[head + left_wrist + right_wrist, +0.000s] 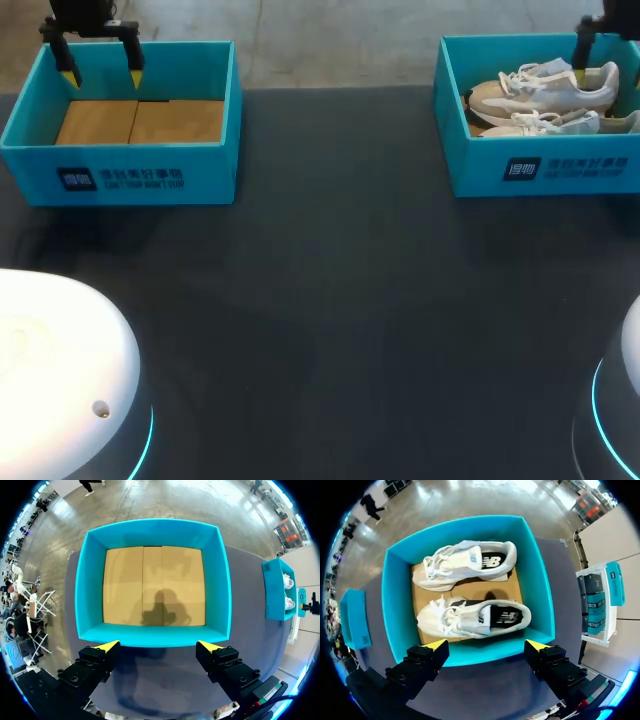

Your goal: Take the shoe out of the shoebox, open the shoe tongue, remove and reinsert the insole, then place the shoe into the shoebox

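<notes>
Here, the right tool (pixel 486 645) is seen above the shoebox (pixel 397 605), its fingers spread wide with nothing gripped between the yellow tips. Two white shoes are set upright on the cardboard floor of that box, toes turned the same way. The nearer shoe (pixel 475 617) is found just ahead of the tool, close beyond the near wall. The farther shoe (pixel 465 562) is placed further ahead, towards the far wall, and a strip of bare cardboard is left between the two. Loose white laces are spread over the front of each shoe, and a dark insole is shown in each opening. The shoes are hemmed in on all sides by the teal walls.

The left tool (pixel 159 646) is likewise opened wide and nothing is gripped by it. The empty shoebox (pixel 90 580) is seen ahead of and beneath it, with only a tan cardboard floor (pixel 155 585) inside, across which the tool's shadow is cast.

Both boxes are set on the dark desk (pixel 330 300), well apart from each other.
</notes>
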Robot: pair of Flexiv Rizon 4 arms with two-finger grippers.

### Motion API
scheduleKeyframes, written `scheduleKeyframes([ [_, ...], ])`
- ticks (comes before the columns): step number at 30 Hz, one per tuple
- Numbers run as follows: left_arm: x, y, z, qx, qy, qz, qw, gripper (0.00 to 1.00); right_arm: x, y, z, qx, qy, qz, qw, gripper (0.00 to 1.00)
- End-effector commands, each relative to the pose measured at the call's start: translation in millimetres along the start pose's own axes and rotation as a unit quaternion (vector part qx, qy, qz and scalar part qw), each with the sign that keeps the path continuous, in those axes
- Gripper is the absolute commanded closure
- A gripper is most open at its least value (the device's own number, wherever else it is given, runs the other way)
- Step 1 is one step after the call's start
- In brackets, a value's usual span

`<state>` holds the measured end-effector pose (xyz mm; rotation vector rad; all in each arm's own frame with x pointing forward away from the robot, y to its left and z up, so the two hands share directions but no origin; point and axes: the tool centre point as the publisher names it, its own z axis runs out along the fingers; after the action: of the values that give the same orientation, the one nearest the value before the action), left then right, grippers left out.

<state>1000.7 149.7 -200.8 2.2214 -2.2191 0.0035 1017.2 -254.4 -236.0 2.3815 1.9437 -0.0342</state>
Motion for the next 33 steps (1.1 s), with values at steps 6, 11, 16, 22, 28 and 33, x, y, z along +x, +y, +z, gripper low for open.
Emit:
scheduleKeyframes([
  [6, 0.0, 0.3, -0.3, 0.0, -0.001, 0.0, 1.0, 0.0, -29.7, -7.3, 12.0, -0.009, 0.004, 0.006, 1.0, 0.0],
  [11, 0.0, 0.3, -0.3, 0.0, -0.001, 0.0, 1.0, 0.0, -39.1, -10.0, 20.6, 0.0, -0.012, 0.021, 1.0, 0.0],
  [16, 0.0, 0.3, -0.3, 0.0, -0.001, 0.0, 1.0, 0.0, -39.1, -10.0, 20.6, 0.0, -0.012, 0.021, 1.0, 0.0],
  [22, 0.0, 0.3, -0.3, 0.0, -0.001, 0.0, 1.0, 0.0, -39.1, -10.0, 20.6, 0.0, -0.012, 0.021, 1.0, 0.0],
  [28, 0.0, 0.3, -0.3, 0.0, -0.001, 0.0, 1.0, 0.0, -41.1, -8.0, 23.0, -0.002, -0.014, 0.017, 1.0, 0.0],
  [33, 0.0, 0.3, -0.3, 0.0, -0.001, 0.0, 1.0, 0.0, -49.7, -4.1, 32.7, 0.003, -0.005, 0.008, 1.0, 0.0],
])
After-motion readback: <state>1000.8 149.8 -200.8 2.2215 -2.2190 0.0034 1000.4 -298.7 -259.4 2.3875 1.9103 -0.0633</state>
